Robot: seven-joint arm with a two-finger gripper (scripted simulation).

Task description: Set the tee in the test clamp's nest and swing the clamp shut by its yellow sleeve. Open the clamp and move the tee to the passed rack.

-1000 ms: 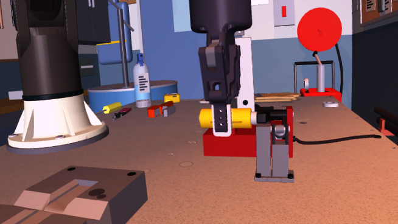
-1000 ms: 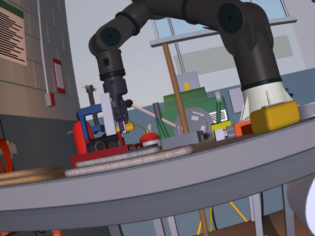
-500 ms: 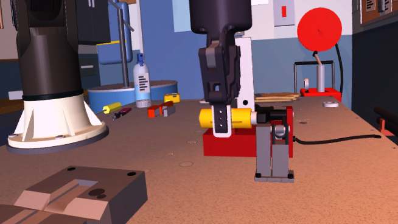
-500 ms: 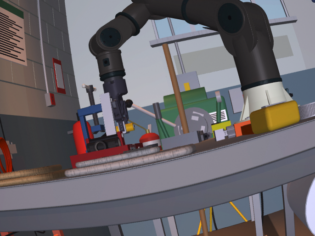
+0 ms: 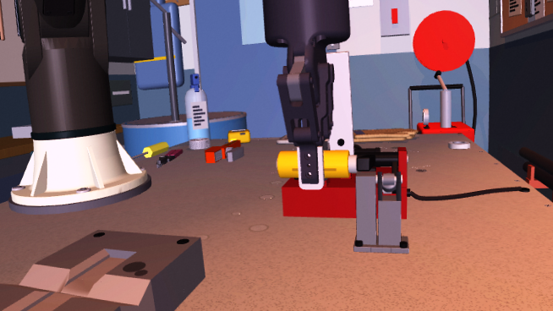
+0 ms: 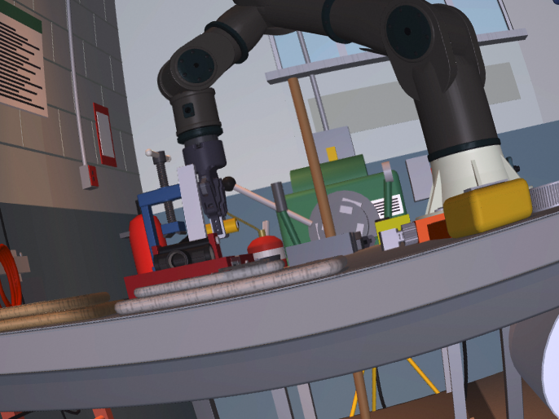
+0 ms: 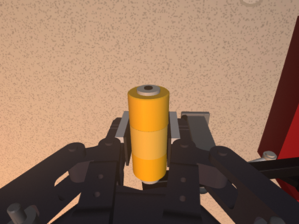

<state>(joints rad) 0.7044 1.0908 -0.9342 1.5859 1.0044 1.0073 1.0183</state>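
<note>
My gripper (image 5: 310,173) (image 6: 219,225) (image 7: 148,136) reaches straight down at mid-table and is closed around the yellow sleeve (image 5: 313,164) (image 6: 229,225) (image 7: 148,131) of the test clamp's handle, which lies level. The handle's black arm (image 5: 374,160) runs right to the pivot on the grey clamp stand (image 5: 380,209). The red clamp base (image 5: 338,194) (image 6: 180,271) sits behind and under the sleeve. A dark tee (image 6: 182,257) lies in the nest on that base, seen from the second side camera. The passed rack (image 5: 105,270) is the brown block with a channel at the near left.
The arm's white base (image 5: 78,169) stands at the left of the table. Hand tools (image 5: 224,152) and a spray bottle (image 5: 197,116) lie behind. A black cable (image 5: 469,193) trails right from the clamp. A red stand (image 5: 444,126) sits at the far right rear.
</note>
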